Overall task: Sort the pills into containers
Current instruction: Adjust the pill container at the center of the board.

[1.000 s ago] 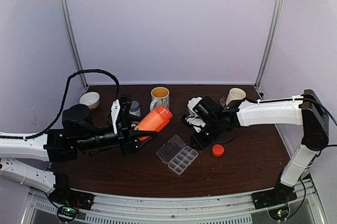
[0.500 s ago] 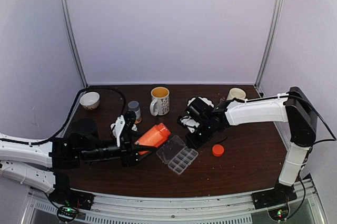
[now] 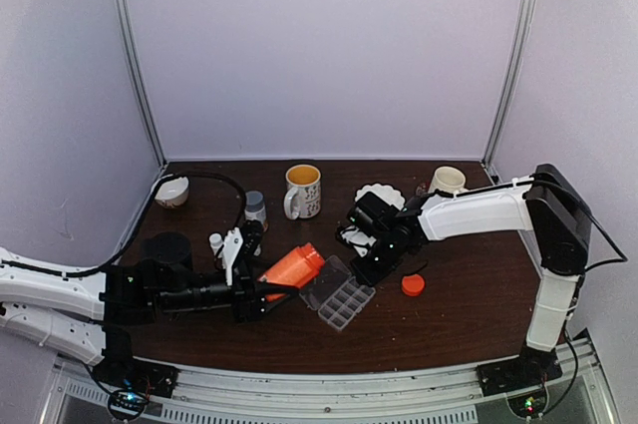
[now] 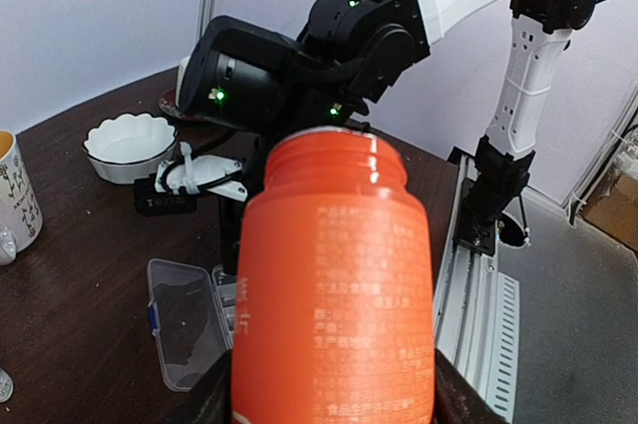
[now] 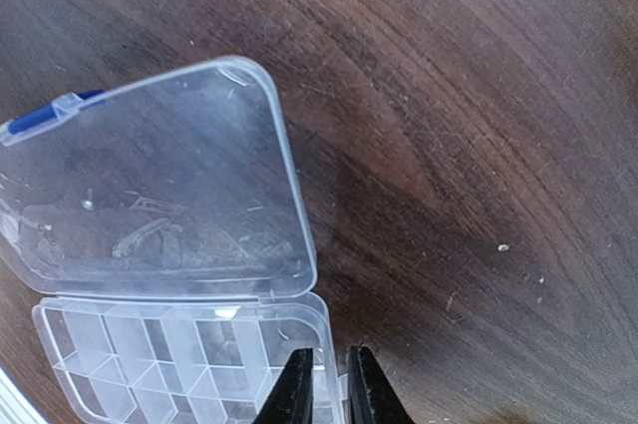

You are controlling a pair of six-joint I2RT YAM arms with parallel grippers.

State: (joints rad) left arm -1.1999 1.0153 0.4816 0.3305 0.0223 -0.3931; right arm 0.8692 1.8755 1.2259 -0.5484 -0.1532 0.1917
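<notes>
Filling the left wrist view, the bottle (image 4: 334, 314) hides most of the box (image 3: 339, 297), and its own contents cannot be seen. Pills cannot be made out in the compartments. One pale speck (image 5: 503, 246) on the table (image 3: 469, 314) is too small to name. The box lies open mid-table, lid flat, with bare wood towards the near edge and a red cap (image 3: 413, 284) near its right. The left hand (image 3: 257, 287), well above the table, grips the uncapped bottle, mouth tilted toward the lid. The right hand (image 5: 329, 384) points down at the box's rim. Its fingers are a sliver apart; I cannot tell whether they pinch it.
</notes>
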